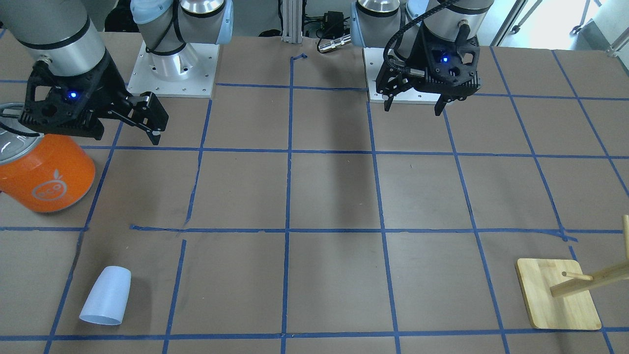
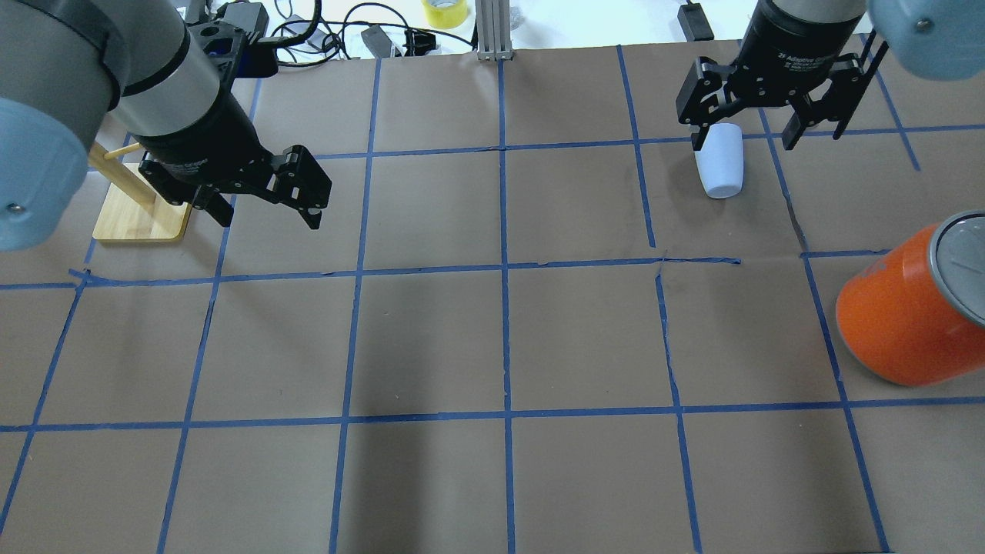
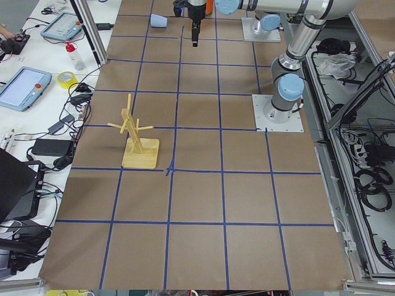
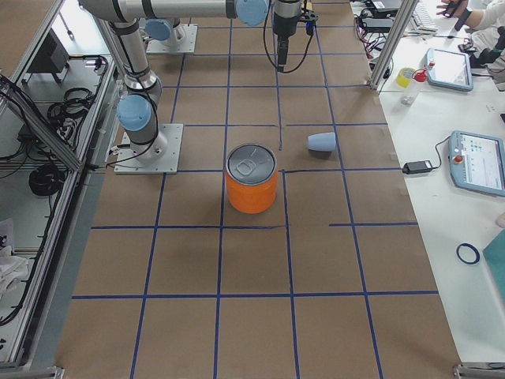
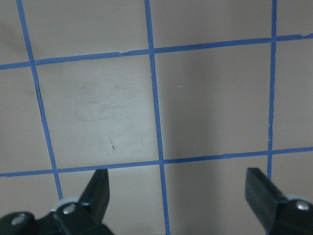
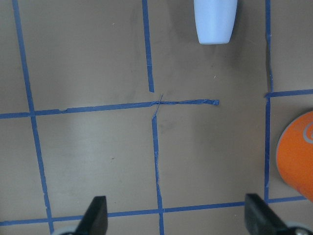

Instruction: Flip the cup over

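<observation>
The small pale blue-white tapered plastic cup [image 2: 721, 161] lies on its side on the brown surface [image 2: 500, 346], beyond my empty right tool [image 2: 745, 138], whose jaws are spread. The cup looks light, stiff and smooth, so I'd pinch it mid-body.

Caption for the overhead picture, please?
The cup lies on its side near the orange can; left gripper and right gripper open, empty.

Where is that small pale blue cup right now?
The cup lies on its side in the front-facing view's lower left, on the robot's right side. It is nearer that camera than the orange can and apart from it.
</observation>
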{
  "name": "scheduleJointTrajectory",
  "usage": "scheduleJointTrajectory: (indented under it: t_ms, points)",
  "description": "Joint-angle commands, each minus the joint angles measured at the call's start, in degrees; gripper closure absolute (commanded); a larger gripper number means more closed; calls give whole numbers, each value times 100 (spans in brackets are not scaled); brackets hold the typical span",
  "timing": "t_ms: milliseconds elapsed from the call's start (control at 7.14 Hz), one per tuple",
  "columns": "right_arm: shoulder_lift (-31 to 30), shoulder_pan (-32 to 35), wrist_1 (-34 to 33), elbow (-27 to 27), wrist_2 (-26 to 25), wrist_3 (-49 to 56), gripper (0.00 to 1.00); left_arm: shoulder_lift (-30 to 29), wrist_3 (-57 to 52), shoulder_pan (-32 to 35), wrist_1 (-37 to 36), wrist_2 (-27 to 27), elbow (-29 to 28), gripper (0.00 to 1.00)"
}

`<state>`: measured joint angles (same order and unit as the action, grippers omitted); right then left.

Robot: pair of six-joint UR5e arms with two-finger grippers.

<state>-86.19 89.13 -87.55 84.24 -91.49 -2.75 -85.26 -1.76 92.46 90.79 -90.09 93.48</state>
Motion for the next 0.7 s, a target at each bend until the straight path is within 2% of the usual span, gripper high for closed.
scheduleJointTrajectory:
  t_ms: [0,560]
  points:
    - [-13,16,-25,5,-27,12,0,0,0,9,0,0,-5,0]
    - [137,16,-43,-4,8,21,0,0,0,0,9,0,-5,0]
